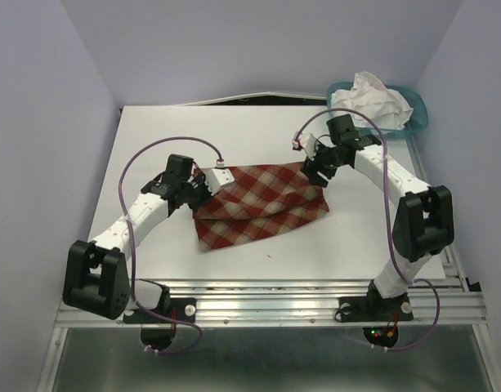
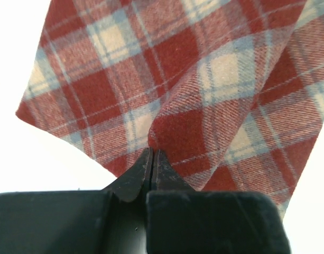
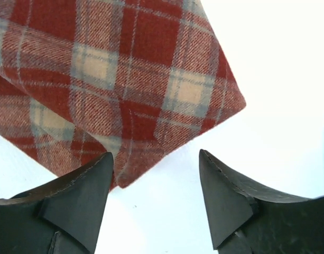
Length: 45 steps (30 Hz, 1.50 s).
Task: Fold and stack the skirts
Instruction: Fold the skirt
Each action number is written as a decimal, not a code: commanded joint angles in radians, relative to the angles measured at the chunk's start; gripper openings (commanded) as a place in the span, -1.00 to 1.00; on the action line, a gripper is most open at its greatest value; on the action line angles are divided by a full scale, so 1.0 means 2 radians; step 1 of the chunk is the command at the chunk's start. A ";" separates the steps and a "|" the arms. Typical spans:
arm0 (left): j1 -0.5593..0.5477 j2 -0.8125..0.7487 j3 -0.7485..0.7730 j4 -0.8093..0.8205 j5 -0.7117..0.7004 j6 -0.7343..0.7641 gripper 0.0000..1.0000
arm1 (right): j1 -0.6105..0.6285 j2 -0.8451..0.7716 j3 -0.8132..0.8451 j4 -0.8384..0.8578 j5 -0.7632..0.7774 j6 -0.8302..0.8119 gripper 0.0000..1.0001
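Soft, even light is falling from above in the top view, turning the table (image 1: 152, 139) bright white, while the lavender walls (image 1: 38, 122) are showing smooth and shadowless. Shadows are faint: a thin dark line is lying under the plaid skirt (image 1: 262, 204) along its near edge. That view is looking slightly grainy, and the table's side edges are splaying outward toward the near edge. In both wrist views the table is blowing out to featureless white, while the skirt's weave is showing crisp. The jaws of the left gripper (image 2: 152, 153) and right gripper (image 3: 156, 154) are appearing near-black and slightly soft.
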 commanded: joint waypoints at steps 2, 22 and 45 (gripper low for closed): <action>-0.018 -0.034 0.004 -0.005 -0.009 0.027 -1.00 | 0.017 -0.006 0.026 -0.061 -0.007 -0.053 0.44; -0.030 -0.047 -0.036 0.000 -0.035 0.022 -1.00 | 0.082 -0.033 -0.098 0.042 0.103 -0.096 -0.93; -0.062 -0.130 -0.043 -0.104 0.015 -0.003 -1.00 | 0.092 -0.119 -0.167 0.051 0.117 -0.090 -0.99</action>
